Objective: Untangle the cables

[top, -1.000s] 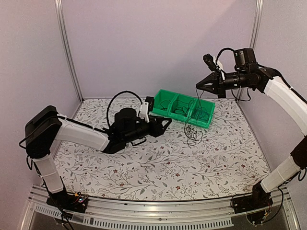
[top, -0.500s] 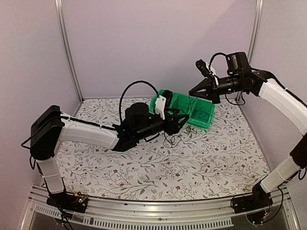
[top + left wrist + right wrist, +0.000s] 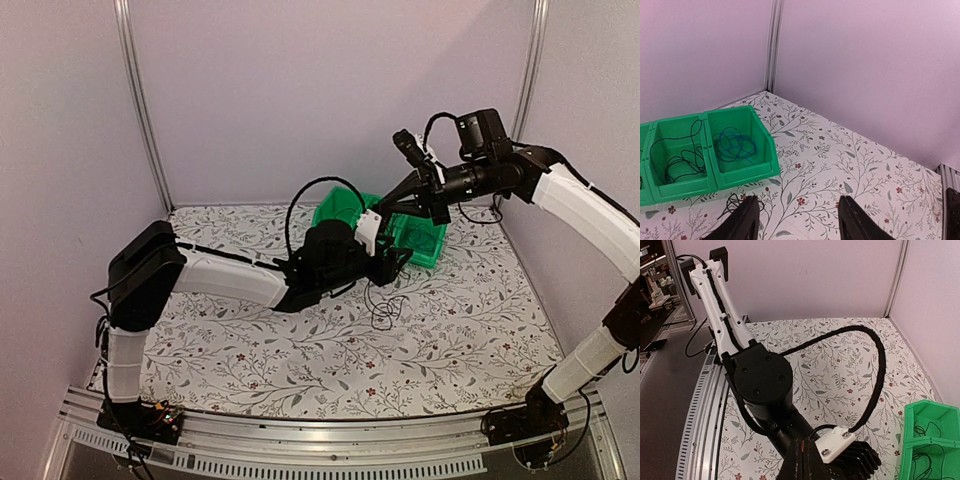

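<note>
My right gripper (image 3: 385, 206) is shut high above the green bins (image 3: 428, 243); a reddish-brown sliver of cable shows between its fingertips (image 3: 816, 460). Thin dark cables (image 3: 384, 306) dangle in a curly tangle down to the tabletop, their upper strands hidden behind my left wrist. My left gripper (image 3: 399, 261) is open just under the right one, with nothing between its fingers (image 3: 746, 221); a black loop (image 3: 734, 202) lies beside its left finger. One bin holds a blue cable (image 3: 734, 145), the bin beside it a black cable (image 3: 676, 159).
The green bins (image 3: 742, 172) stand at the back right of the floral table. My left arm's thick black hose (image 3: 867, 365) arcs over the table. Metal frame posts (image 3: 138, 105) and purple walls close off the back and sides.
My left arm has reached right and forward until its open gripper is under the right gripper. The right gripper has moved left, carrying the dangling tangle leftwards with it.
</note>
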